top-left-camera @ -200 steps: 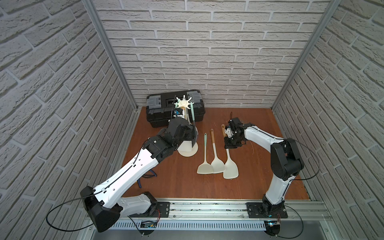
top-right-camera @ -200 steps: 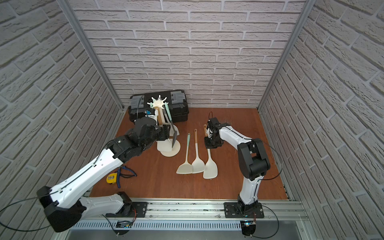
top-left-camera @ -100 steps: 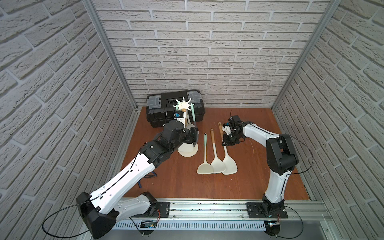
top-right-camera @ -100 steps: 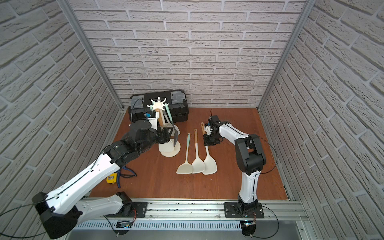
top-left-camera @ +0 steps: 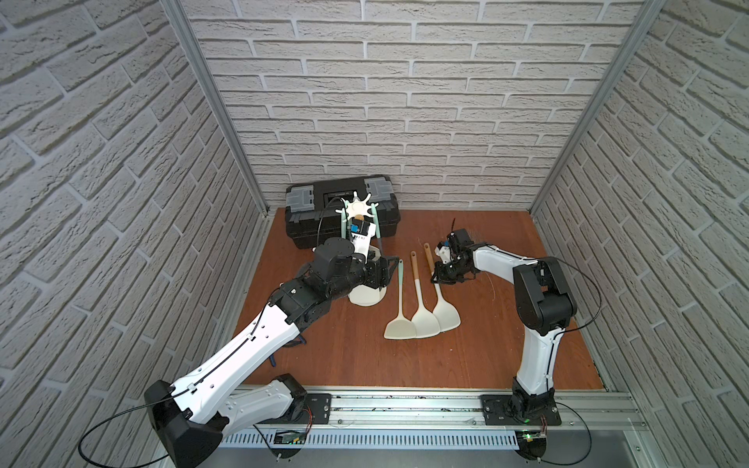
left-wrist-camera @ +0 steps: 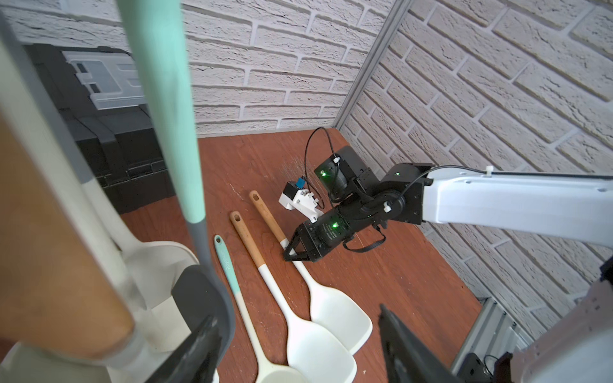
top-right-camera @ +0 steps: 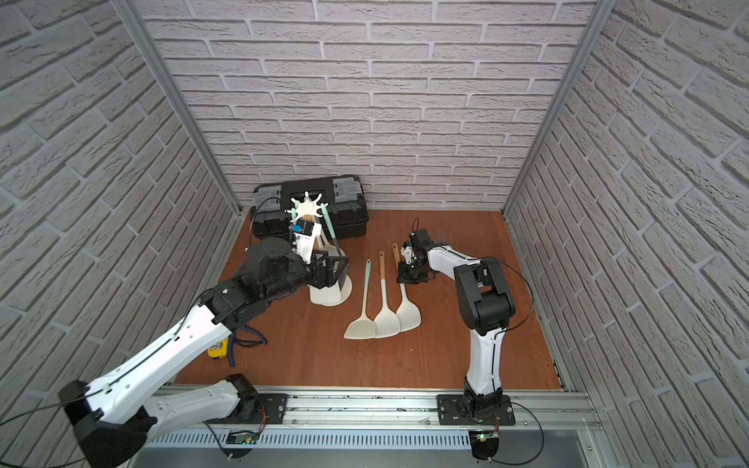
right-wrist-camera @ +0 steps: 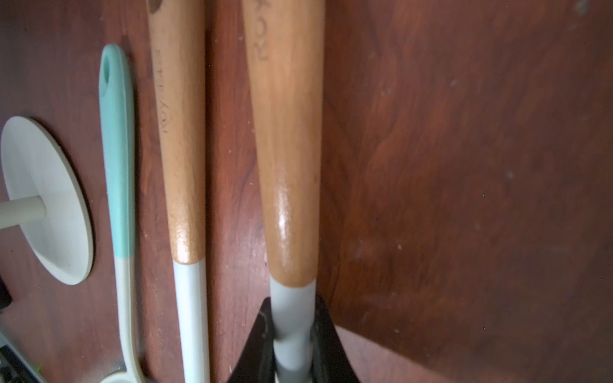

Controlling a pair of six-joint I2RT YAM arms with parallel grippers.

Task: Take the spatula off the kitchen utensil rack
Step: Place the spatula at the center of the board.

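Clamped on the white neck of the wooden-handled cream spatula point(top-left-camera: 446, 315), the right gripper point(top-left-camera: 437, 280) has laid it flat on the brown worktop point(top-left-camera: 446, 364), right of the cream-white pronged utensil rack point(top-left-camera: 357, 209), which likely leaves only the release; the left gripper point(top-left-camera: 390, 272) has spread its jaws wider beside the rack.

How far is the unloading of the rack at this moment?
Done: the mint-handled spatula and one wooden-handled spatula lie on the table. In hand: the right gripper is shut on a third spatula lying beside them. Remaining: the rack holds more utensils; the open left gripper is near them.
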